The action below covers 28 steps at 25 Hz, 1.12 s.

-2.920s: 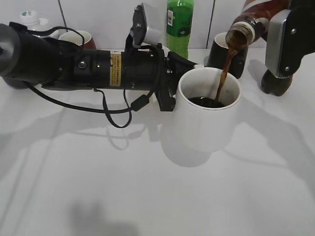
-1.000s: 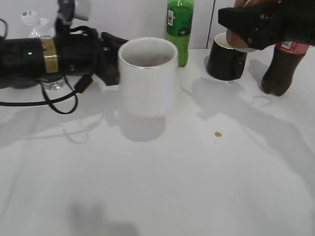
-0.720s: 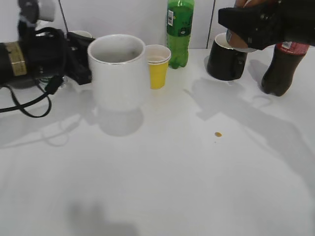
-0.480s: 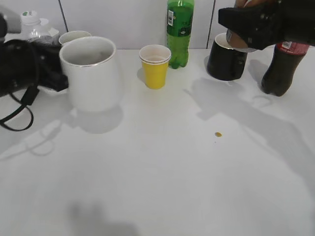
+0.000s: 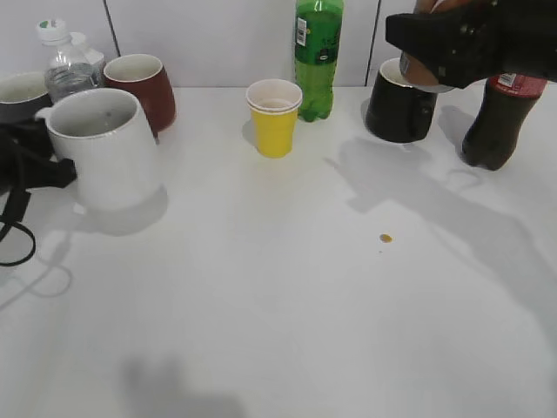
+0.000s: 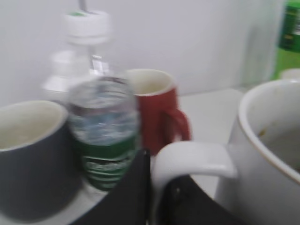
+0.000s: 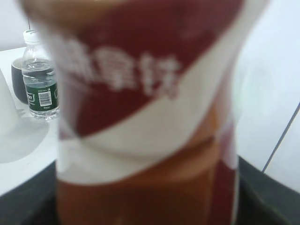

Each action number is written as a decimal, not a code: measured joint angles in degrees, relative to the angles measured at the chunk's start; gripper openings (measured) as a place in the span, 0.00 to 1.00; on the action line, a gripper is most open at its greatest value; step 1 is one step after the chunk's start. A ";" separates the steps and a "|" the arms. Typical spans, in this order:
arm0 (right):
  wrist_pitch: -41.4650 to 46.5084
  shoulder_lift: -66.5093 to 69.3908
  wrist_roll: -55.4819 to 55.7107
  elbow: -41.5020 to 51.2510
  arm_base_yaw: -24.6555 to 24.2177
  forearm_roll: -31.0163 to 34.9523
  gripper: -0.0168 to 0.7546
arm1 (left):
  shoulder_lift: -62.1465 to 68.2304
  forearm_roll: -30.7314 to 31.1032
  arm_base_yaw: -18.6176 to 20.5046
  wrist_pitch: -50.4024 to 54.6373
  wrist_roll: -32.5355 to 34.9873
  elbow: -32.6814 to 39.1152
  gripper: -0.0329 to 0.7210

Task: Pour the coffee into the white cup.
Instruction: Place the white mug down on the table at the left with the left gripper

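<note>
- Coffee looks poured already, I judge: the cup is still held in the air over the table's far left, in front of a red mug and a water bottle.
- My left gripper is clamped on the cup's handle, one finger inside the loop.
- My right gripper is closed around the coffee bottle, raised at the upper right above a black mug.
- Next, I judge: lower the cup to the table, release the handle, then set the bottle down upright.
- One brown drop lies on the table.

Near and centre table open; far row blocked by yellow cup, green bottle, black mug.
</note>
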 joint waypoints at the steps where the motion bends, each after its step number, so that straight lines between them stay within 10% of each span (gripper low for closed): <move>1: 0.00 0.00 0.00 0.00 0.00 0.00 0.71 | 0.00 -1.95 0.00 -0.23 0.92 0.00 0.09; 28: -0.05 0.00 0.00 0.00 0.00 0.00 0.71 | 16.48 -16.74 0.00 -11.38 5.14 -0.90 0.09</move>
